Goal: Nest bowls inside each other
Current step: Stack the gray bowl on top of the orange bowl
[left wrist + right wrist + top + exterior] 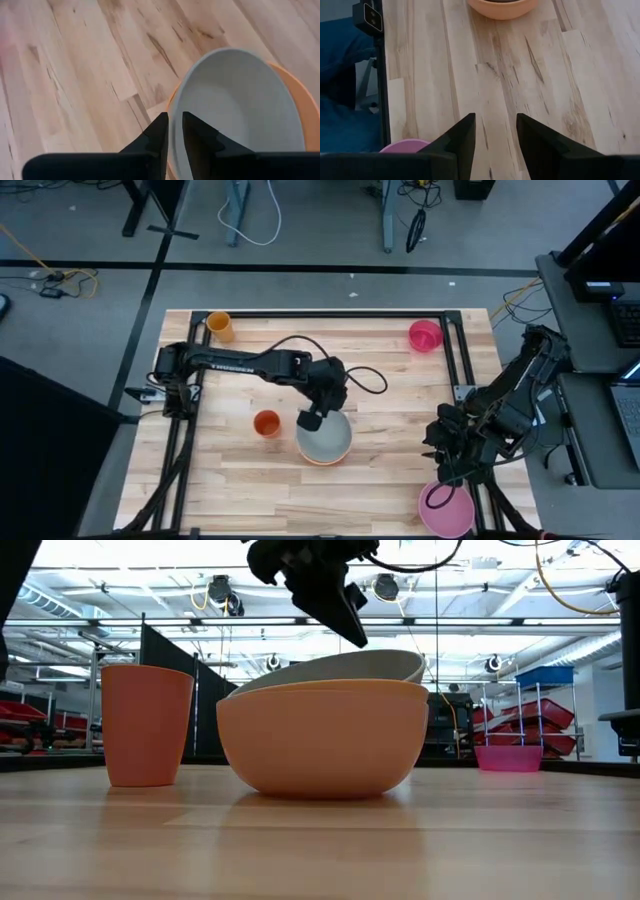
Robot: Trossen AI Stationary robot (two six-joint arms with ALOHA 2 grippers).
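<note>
1. The left gripper [172, 131] has its fingers nearly closed above the rim of the grey-green bowl [325, 437], with nothing between them.
2. That bowl lies tilted inside the orange bowl [320, 740], not yet seated flat; in the low view its far edge rides higher than the orange rim; both rest mid-tabletop, directly under the fingers.
3. The bowls look like thin, light, stiff plastic with smooth, probably slippery walls; a pinch on the rim is the natural hold, since the body is far too wide for the fingers to span; a light bowl may tip or skid if released off-centre.
4. The right gripper [495, 135] waits near the tabletop's right edge, fingers spread and holding nothing; the magenta-pink bowl [446, 511] sits just beside and below those fingers, its rim again the likely place to grip.
5. A small orange cup [267, 423] stands just beside the left fingers, apart from the stack; a careless swing could knock it.
</note>
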